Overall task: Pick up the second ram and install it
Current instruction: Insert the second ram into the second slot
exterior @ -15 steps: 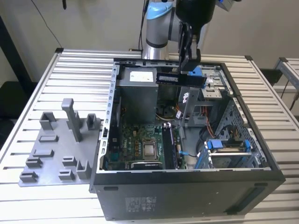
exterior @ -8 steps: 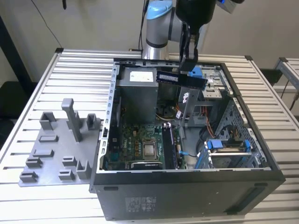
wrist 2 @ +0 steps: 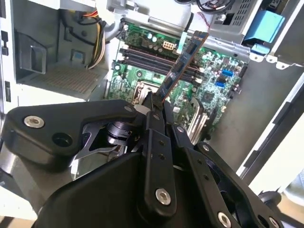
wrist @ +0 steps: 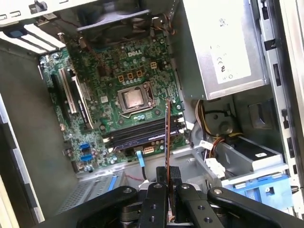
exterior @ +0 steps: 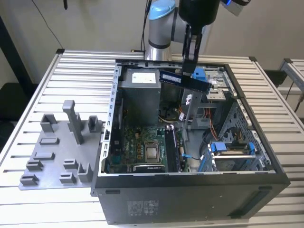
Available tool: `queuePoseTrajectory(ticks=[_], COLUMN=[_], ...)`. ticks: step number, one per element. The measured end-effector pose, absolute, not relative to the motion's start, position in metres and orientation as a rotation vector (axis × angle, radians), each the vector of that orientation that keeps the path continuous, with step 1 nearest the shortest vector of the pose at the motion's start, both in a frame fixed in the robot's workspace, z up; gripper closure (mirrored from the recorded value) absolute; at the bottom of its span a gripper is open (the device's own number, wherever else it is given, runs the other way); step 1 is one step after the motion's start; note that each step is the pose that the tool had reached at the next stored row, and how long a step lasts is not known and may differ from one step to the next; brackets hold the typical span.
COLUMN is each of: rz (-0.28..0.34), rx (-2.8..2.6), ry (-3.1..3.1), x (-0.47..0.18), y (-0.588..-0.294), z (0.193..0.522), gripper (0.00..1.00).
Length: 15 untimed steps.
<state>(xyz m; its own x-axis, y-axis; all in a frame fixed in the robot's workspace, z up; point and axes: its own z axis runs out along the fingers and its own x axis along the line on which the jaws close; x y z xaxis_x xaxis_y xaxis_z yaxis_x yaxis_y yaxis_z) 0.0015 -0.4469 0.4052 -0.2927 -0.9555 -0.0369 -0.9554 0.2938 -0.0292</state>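
My arm (exterior: 156, 35) is silver-grey with a pale blue joint cap (exterior: 162, 9). My gripper (wrist 2: 156, 105) is matte black: linkage bars (wrist 2: 156, 161), silver screws (wrist 2: 163, 195).

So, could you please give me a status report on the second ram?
Gripper shut on the second ram, above the open computer case. Ram not yet in the memory slots. Slots look unobstructed.

Part of the bench (exterior: 71, 71) and the whole open computer case (exterior: 190, 199) are taken in by the exterior view, from above and well back. In both wrist views the motherboard (wrist 2: 142, 78) (wrist: 109, 85), shared by all three, is looked down on closely from opposite sides of the gripper (wrist 2: 155, 102) (wrist: 167, 175).
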Motion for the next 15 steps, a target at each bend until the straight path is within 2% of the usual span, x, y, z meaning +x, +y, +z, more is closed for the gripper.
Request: queuePoseTrajectory(ticks=[15], rz=[-0.011], rx=[-1.552], ry=[2.678], x=[0.0015], y=[-0.4469], z=[0.4046], gripper=[0.86])
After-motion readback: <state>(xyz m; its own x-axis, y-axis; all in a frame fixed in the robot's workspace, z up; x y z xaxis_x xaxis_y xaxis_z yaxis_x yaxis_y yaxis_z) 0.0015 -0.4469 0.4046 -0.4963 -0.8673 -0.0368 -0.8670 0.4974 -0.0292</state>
